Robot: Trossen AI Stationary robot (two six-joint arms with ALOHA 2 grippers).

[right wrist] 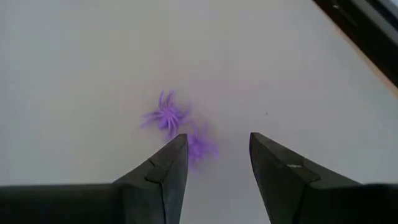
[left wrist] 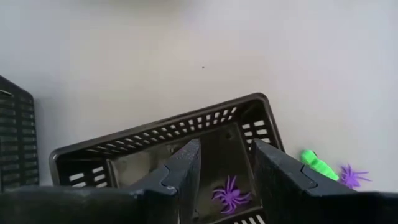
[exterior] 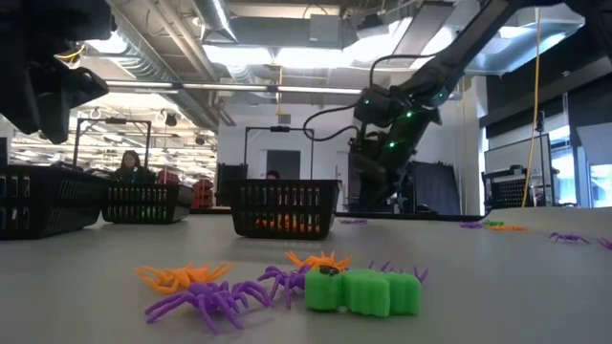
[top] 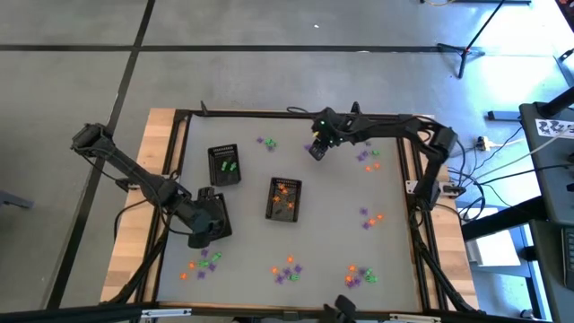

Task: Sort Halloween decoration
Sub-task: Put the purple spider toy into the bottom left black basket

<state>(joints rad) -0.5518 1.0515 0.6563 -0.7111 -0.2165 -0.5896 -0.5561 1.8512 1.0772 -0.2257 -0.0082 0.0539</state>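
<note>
Your grey table [top: 323,224] holds three black trays. Your left gripper [left wrist: 225,168] hangs open and empty over the near-left tray [left wrist: 155,149], a purple spider [left wrist: 231,194] lying inside. Your right gripper [right wrist: 217,155], open and empty, hovers at the far side above two purple spiders [right wrist: 166,115], probably lining up a pick.

No text, label, brand, number or sign could be read in any view. A white sheet with dark marks [top: 553,126] lay on the stand at the right edge of the high view; it was perhaps printed, but too small to make out.
</note>
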